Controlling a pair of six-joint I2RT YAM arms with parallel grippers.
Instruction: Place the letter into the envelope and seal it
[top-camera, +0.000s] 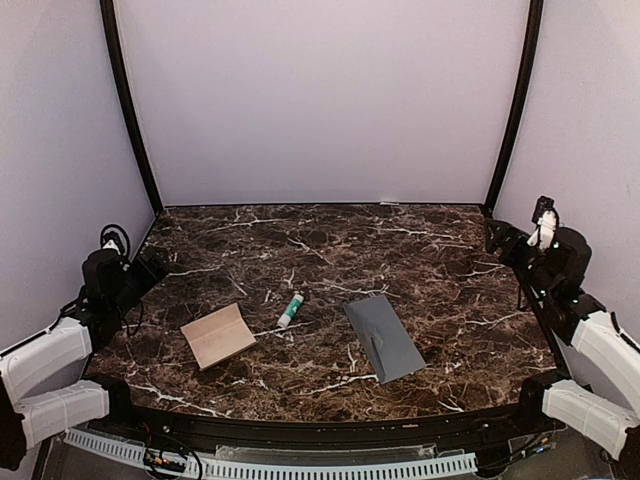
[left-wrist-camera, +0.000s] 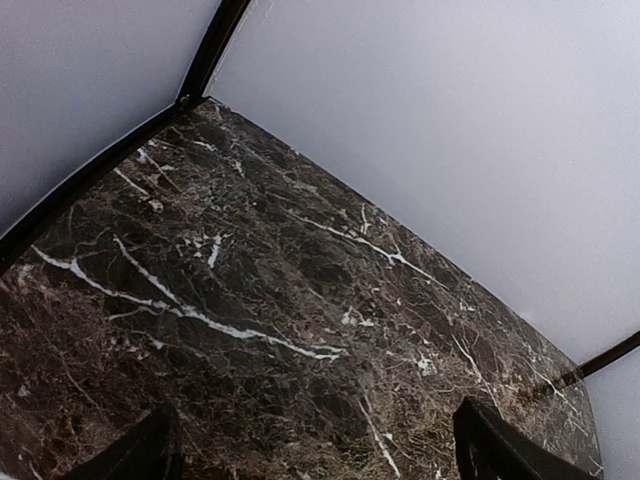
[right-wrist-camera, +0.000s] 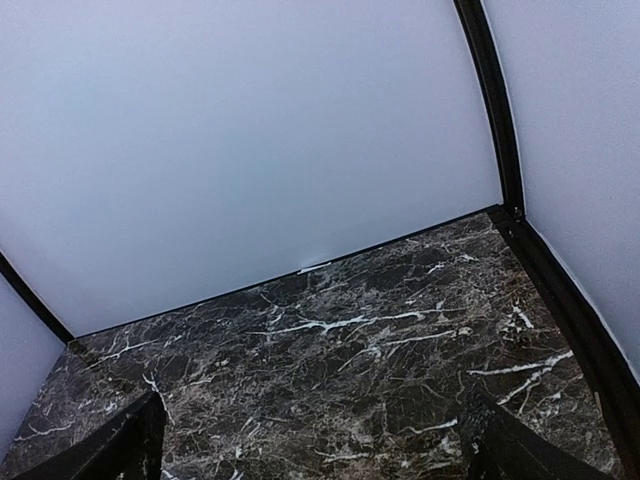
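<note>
A flat tan, squarish letter (top-camera: 218, 336) lies left of the creased blue-grey envelope (top-camera: 383, 337); left gripper (left-wrist-camera: 320, 450) and right gripper (right-wrist-camera: 320, 445) gape wide, empty.

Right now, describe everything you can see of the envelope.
The envelope is a dark blue-grey paper rectangle, longer than wide, with a faint crease across its near half; whether the flap is shut cannot be told. It lies flat on the marble-patterned table, right of centre and towards the near edge, turned diagonally, running from far left to near right. Only the table touches it; the glue stick lies apart to its left. Only the top view shows it.
</note>
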